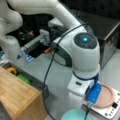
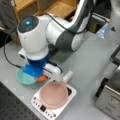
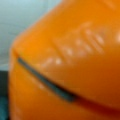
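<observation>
From my remote seat, the gripper (image 2: 41, 76) sits low at centre-left of a front view, right over the teal bowl (image 2: 25, 78), w/ an orange object (image 2: 41, 78) peeking out under it at the bowl's edge. In a front view the arm's wrist comes down at lower right, and the teal bowl (image 1: 73, 115) shows at the bottom edge just beside the cooktop.

The wrist view is filled almost wholly by the orange object (image 3: 75, 50): smooth, glossy, rounded, w/ a dark seam running diagonally and faint raised lettering I can't read. Jaws: can't tell how far apart they stand, or whether they actually hold the orange thing (the arm body hides the fingers in both front views).

Handling, my guess: hard moulded plastic, light, stiff, prob. slippery on that curved skin, so I'd grip across the narrower sides, not the dome.

Nearby: a white induction cooktop carrying a pink plate (image 2: 53, 95) at bottom centre, and a wooden shelf (image 1: 17, 95) at lower left.
</observation>
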You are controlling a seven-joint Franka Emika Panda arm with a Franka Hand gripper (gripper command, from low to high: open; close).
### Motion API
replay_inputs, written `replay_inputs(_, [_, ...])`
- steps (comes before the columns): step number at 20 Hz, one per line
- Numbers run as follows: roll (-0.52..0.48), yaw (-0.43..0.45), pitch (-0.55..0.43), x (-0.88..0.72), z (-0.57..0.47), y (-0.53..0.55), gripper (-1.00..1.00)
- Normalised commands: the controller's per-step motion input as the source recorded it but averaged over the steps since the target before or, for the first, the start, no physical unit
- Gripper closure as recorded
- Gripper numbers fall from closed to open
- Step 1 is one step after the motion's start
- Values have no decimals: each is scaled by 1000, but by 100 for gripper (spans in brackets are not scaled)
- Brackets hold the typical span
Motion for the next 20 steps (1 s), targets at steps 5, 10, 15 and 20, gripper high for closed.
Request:
replay_inputs(5, [-86,-65,-100,-152,-138,378,100])
replay_inputs(10, [-142,-13,-133,14,-171,279,100])
replay_inputs(15, [-179,-52,-140,58,-165,152,100])
replay_inputs(20, [-195,-53,-116,93,-132,55,100])
